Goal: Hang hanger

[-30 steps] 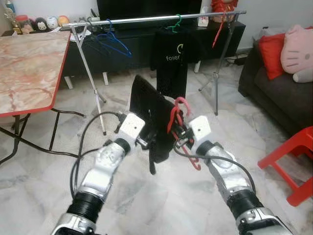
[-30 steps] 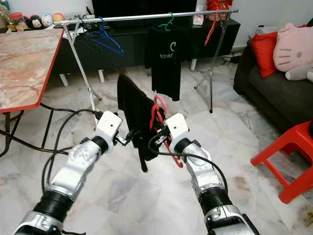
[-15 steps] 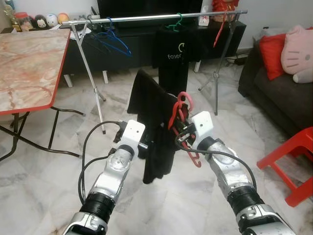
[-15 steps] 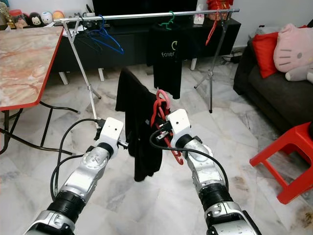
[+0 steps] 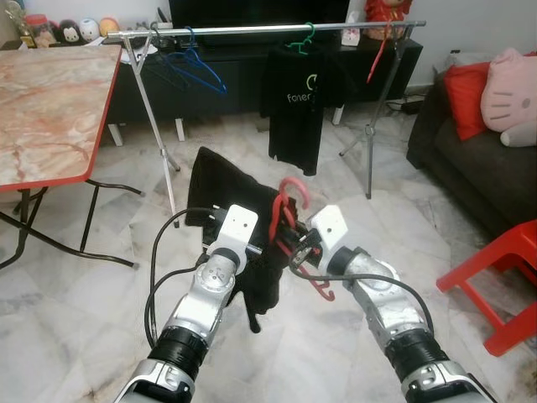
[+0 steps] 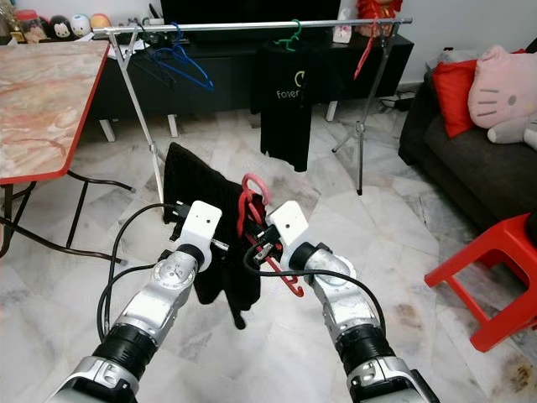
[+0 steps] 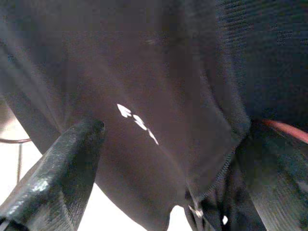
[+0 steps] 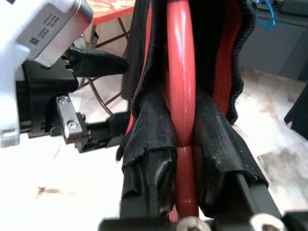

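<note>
A red hanger (image 5: 289,189) carries a black garment (image 5: 222,180) that hangs bunched in front of my chest, low over the floor. My right gripper (image 5: 295,245) is shut on the hanger's neck; in the right wrist view both fingers (image 8: 149,139) clamp the red bar (image 8: 180,96). My left gripper (image 6: 228,245) sits against the garment from the left. Its fingers (image 7: 62,163) stand wide apart with black cloth (image 7: 168,96) draped between them. The silver clothes rail (image 5: 252,31) stands farther ahead.
On the rail hang blue hangers (image 5: 197,71), a black T-shirt (image 5: 298,101) on a green hanger, and a red hanger (image 5: 377,54). A marble-topped table (image 5: 50,109) stands at left. At right are a dark sofa (image 5: 478,159) and a red stool (image 5: 503,277).
Both arms have brought the hanger and garment lower and a little to the left. The garment now hangs more spread out.
</note>
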Tool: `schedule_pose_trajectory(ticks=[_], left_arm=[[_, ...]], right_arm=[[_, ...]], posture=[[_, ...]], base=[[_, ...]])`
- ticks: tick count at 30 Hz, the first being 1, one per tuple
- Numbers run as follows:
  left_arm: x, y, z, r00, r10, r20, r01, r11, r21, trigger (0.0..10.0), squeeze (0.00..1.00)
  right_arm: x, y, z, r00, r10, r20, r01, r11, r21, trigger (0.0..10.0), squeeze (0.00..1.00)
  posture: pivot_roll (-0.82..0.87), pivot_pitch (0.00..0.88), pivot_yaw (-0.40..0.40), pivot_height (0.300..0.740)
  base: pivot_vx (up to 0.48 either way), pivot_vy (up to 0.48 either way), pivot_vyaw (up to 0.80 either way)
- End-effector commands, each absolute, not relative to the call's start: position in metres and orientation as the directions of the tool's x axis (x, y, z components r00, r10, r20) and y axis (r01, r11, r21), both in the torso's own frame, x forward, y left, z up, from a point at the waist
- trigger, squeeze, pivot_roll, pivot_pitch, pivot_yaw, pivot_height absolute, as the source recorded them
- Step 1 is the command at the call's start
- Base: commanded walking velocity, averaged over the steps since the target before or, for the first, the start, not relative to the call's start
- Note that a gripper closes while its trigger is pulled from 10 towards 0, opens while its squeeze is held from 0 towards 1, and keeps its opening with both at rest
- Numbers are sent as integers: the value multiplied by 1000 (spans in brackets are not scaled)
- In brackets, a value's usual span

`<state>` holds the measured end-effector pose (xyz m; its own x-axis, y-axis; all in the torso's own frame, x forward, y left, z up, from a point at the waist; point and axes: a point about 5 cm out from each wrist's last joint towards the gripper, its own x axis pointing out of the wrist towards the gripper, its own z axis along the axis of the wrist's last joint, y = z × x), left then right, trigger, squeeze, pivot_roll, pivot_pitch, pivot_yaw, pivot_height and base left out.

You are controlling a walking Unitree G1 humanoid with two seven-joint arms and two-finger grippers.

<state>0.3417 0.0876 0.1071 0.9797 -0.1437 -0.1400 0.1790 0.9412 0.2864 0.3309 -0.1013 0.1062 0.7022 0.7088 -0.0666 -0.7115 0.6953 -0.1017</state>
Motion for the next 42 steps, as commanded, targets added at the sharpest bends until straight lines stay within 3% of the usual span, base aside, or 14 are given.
schedule_pose_trajectory(ticks=[1, 6, 16, 17, 18, 28, 42], left_arm=[[345, 88, 109, 980, -138, -140, 178, 929, 324, 10000, 0], [349, 103, 109, 993, -11, -118, 57, 917, 394, 10000, 0], [351, 108, 108, 994, 29, -104, 16, 913, 408, 9961, 0], [351, 107, 108, 994, 26, -102, 18, 914, 405, 3451, 0], [351, 106, 108, 995, 21, -98, 21, 916, 400, 0, 0], [349, 93, 107, 994, -74, -87, 99, 932, 349, 0, 0], [350, 95, 107, 993, -83, -82, 107, 924, 367, 0, 0]], right_arm=[[333, -103, 118, 710, 705, -12, -701, 704, -119, 0, 0], [328, -107, 115, 694, 720, -26, -717, 688, -112, 0, 0], [326, -111, 114, 689, 724, -35, -722, 682, -116, 0, 0], [326, -111, 114, 687, 726, -34, -724, 680, -115, 0, 0], [326, -111, 115, 685, 728, -34, -726, 678, -115, 0, 0], [322, -108, 113, 650, 759, -38, -757, 644, -110, 0, 0], [321, -109, 109, 658, 751, -51, -751, 651, -111, 0, 0]], posture=[[-33, 0, -79, 740], [-33, 0, -88, 740], [-40, 0, -93, 740], [-42, 0, -94, 740], [-42, 0, -94, 740], [-44, 0, -92, 740], [-36, 0, -89, 740]], base=[[0, 0, 0], [0, 0, 0], [0, 0, 0], [0, 0, 0], [0, 0, 0], [0, 0, 0], [0, 0, 0]])
